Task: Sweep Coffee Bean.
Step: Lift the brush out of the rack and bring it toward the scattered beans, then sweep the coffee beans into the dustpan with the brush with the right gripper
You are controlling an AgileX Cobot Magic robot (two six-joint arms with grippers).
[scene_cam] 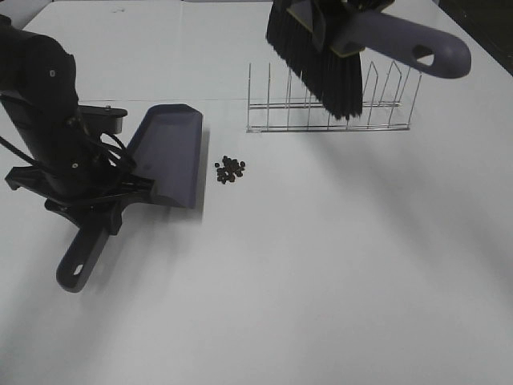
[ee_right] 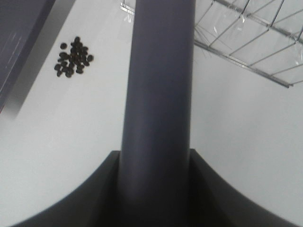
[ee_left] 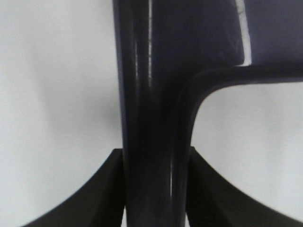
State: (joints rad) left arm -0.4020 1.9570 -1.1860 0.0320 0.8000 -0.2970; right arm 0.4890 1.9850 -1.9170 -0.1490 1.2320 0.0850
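Several coffee beans (scene_cam: 230,169) lie in a tight pile on the white table, just right of the purple-grey dustpan (scene_cam: 168,152). The pan's open lip faces the pile. My left gripper (ee_left: 156,163) is shut on the dustpan handle (ee_left: 147,94), and the pan is held a little above the table. My right gripper (ee_right: 156,163) is shut on the brush handle (ee_right: 158,80). It holds the brush with its black bristles (scene_cam: 317,60) up in the air over the wire rack, well behind and to the right of the beans (ee_right: 72,57).
A low wire rack (scene_cam: 333,104) stands on the table behind the beans, under the brush. The left arm (scene_cam: 48,120) and its cables fill the left side beside the dustpan. White table (scene_cam: 337,273) spreads in front and to the right.
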